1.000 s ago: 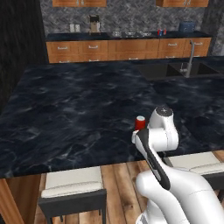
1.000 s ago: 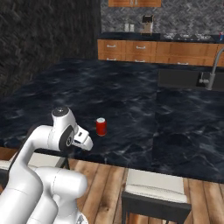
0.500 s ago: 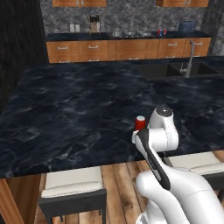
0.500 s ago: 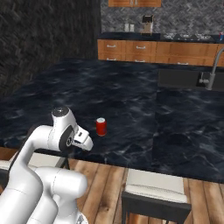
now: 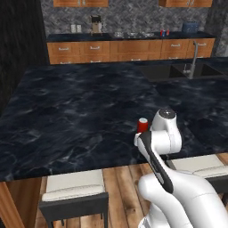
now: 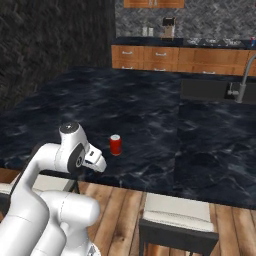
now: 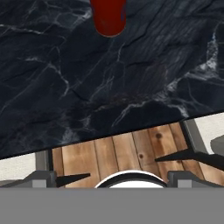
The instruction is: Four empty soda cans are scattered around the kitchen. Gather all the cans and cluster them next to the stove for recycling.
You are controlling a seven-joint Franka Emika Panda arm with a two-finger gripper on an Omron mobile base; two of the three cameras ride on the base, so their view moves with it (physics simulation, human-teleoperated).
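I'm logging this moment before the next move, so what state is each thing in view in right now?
red soda can: upright on the dark island counter, near its front edge, free of any grip.
pincer: open, holding nothing, short of the can.
two small cans: standing on the far back counter, too small to tell more.
stools: tucked under the island's front edge.
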